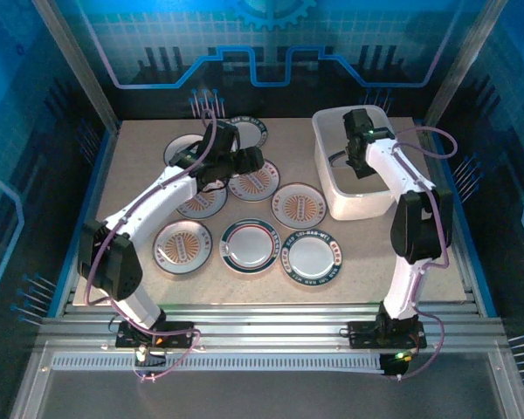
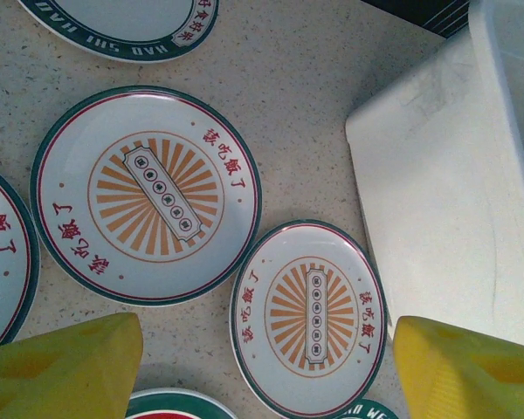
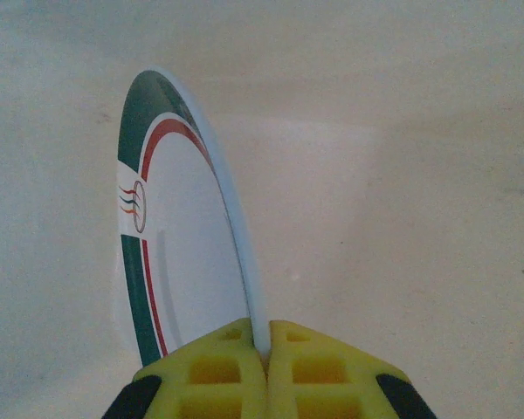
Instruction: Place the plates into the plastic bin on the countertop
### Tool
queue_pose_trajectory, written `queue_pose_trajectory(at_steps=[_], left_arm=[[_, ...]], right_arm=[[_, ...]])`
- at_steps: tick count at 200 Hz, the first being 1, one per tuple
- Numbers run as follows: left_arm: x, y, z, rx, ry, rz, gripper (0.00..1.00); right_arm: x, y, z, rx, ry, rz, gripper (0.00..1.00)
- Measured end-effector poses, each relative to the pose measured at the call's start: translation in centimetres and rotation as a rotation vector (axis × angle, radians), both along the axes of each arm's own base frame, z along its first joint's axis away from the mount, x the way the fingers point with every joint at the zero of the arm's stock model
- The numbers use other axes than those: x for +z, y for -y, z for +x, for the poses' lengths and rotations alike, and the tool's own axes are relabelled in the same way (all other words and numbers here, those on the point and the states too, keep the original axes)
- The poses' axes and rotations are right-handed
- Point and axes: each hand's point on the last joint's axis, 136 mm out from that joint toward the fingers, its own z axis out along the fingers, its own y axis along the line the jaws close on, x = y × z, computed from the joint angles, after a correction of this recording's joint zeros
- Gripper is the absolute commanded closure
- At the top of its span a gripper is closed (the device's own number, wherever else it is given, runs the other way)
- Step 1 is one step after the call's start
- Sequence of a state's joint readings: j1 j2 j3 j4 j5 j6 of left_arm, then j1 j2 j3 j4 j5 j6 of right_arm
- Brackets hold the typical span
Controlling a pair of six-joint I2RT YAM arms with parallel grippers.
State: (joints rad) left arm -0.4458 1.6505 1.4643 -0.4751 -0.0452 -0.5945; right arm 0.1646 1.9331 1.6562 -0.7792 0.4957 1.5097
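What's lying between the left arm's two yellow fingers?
In the left wrist view, a white plate with an orange sunburst centre lies flat on the speckled countertop, in the gap of the open left tool.

This is a robot lab's test cell. Blue printed wall panels [image 1: 157, 44] with a gear graphic [image 1: 271, 9] enclose the beige speckled countertop [image 1: 367, 253] behind and at both sides. Aluminium rails [image 1: 271, 327] along its near edge carry the left arm's base [image 1: 153, 333] and the right arm's base [image 1: 389, 336].
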Motion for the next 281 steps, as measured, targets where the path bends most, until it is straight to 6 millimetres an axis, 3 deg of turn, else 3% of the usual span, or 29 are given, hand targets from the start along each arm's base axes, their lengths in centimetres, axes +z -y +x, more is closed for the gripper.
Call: queue_pose_trajectory(at_steps=[54, 85, 136, 147, 160, 172, 237, 281], left_arm=[[-0.2, -0.1, -0.3, 0.006, -0.015, -0.001, 0.23], [-0.6, -0.3, -0.5, 0.012, -0.033, 0.001, 0.23], [-1.2, -0.5, -1.1, 0.020, -0.068, 0.011, 0.23], [-1.4, -0.6, -1.3, 0.020, -0.076, 0.016, 0.23], [-1.5, -0.7, -1.4, 0.020, -0.084, 0.020, 0.23], [-1.7, -0.8, -1.5, 0.021, -0.091, 0.025, 0.23], [-2.2, -1.1, -2.1, 0.000, -0.114, 0.061, 0.22], [-2.7, -1.8, -2.4, -0.013, -0.136, 0.077, 0.22]], right_arm=[[-3.3, -0.2, 0.7, -0.008, 0.026, 0.015, 1.00], [-3.7, -0.5, 1.7, -0.008, 0.061, 0.033, 0.75], [-4.5, -0.4, 1.4, 0.027, 0.051, 0.008, 0.29], [-4.1, -0.3, 1.4, 0.033, 0.061, -0.001, 0.17], [-3.1, -0.2, 1.4, 0.043, 0.081, -0.009, 0.11], [-2.0, -0.2, 1.6, 0.051, 0.109, -0.012, 0.00], [3.0, 0.2, 1.3, 0.157, 0.194, -0.074, 0.00], [8.5, 0.0, 0.2, 0.298, 0.262, -0.149, 0.01]])
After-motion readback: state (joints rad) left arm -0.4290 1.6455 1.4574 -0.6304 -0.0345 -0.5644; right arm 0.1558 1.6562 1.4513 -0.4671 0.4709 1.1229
